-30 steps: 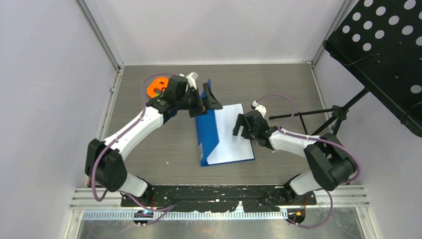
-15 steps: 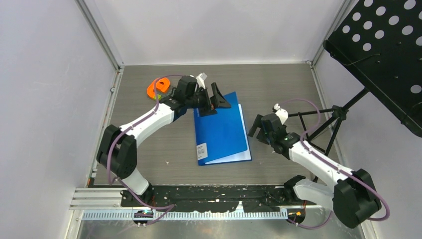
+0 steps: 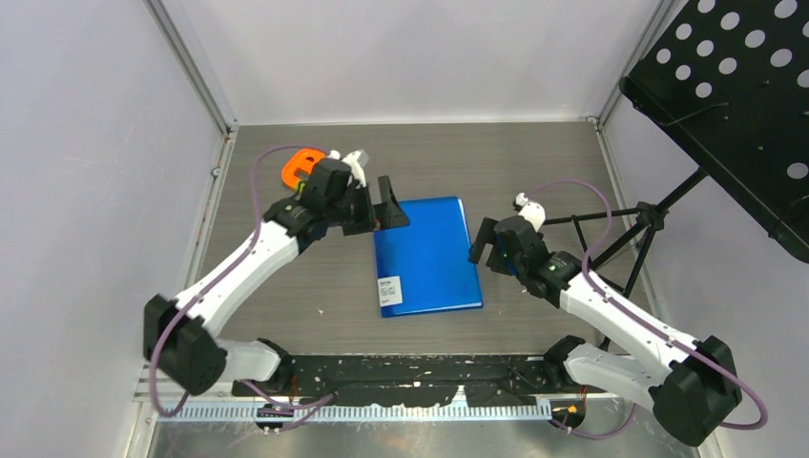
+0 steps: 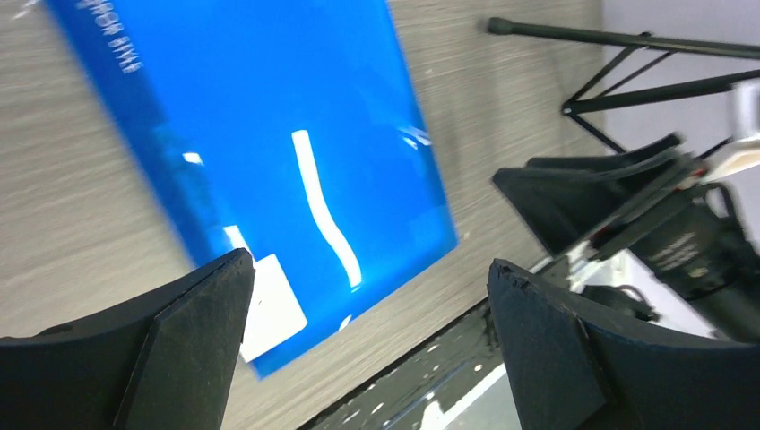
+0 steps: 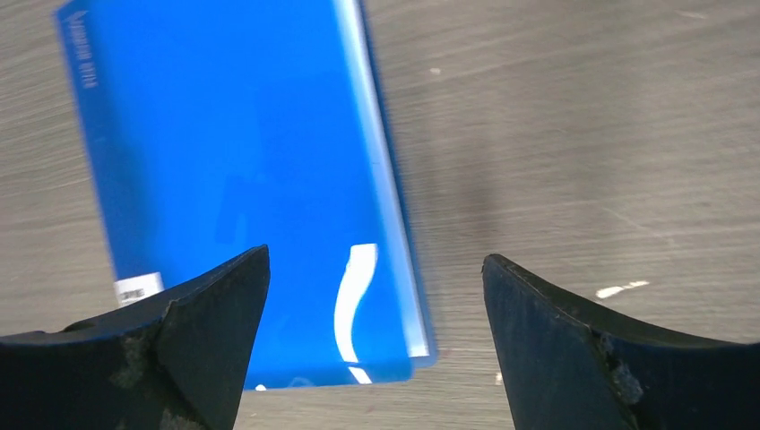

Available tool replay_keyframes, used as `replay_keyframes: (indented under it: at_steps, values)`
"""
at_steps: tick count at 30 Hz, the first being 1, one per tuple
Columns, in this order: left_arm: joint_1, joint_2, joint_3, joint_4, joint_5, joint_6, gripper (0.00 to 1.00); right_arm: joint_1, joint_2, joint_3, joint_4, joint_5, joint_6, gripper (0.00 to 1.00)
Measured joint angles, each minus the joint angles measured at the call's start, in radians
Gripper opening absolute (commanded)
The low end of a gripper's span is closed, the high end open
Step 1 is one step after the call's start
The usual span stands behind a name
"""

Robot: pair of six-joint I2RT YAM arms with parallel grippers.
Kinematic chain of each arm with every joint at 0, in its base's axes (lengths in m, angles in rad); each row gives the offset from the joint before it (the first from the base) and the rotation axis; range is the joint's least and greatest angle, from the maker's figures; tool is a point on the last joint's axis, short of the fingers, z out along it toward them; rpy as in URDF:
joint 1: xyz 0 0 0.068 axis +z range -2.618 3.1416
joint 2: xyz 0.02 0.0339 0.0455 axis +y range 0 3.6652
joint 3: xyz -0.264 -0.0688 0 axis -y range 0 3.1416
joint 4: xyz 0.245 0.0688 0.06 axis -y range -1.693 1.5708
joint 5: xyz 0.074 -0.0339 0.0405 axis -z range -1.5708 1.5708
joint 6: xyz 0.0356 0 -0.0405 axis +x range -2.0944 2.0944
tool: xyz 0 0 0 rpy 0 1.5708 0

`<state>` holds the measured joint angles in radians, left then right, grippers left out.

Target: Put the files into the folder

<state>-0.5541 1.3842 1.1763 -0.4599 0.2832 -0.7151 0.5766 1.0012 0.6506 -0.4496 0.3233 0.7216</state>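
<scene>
The blue folder (image 3: 426,253) lies shut and flat in the middle of the table, with its white barcode label (image 3: 389,284) at the near left corner. The white files are hidden under its cover. My left gripper (image 3: 386,203) is open and empty, just off the folder's far left corner. My right gripper (image 3: 487,248) is open and empty, just off the folder's right edge. The left wrist view shows the folder (image 4: 269,116) beyond the open left gripper (image 4: 369,264). The right wrist view shows the folder (image 5: 233,179) below the open right gripper (image 5: 375,255).
An orange object (image 3: 303,164) lies at the far left behind the left arm. A black perforated music stand (image 3: 735,86) overhangs the right side, and its tripod legs (image 3: 611,219) reach onto the table near the right arm. Walls enclose the table.
The blue cover has swung down over the white sheets, and the folder now lies shut. My left gripper has drawn back left. The right arm pulled right off the sheets.
</scene>
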Motion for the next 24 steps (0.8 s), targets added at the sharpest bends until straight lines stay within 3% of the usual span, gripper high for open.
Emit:
replay_keyframes:
  at_steps: [5, 11, 24]
  values:
    - [0.000, -0.220, -0.115, -0.103, -0.139, 0.080, 1.00, 0.094, 0.000, 0.064, 0.013, 0.009, -0.005, 0.95]
    - [0.000, -0.381, -0.209, -0.187, -0.269, 0.145, 1.00, 0.105, 0.000, 0.065, 0.037, 0.005, -0.014, 0.96]
    - [0.000, -0.432, -0.254, -0.258, -0.349, 0.246, 1.00, 0.105, 0.051, 0.071, 0.101, 0.002, -0.027, 0.97]
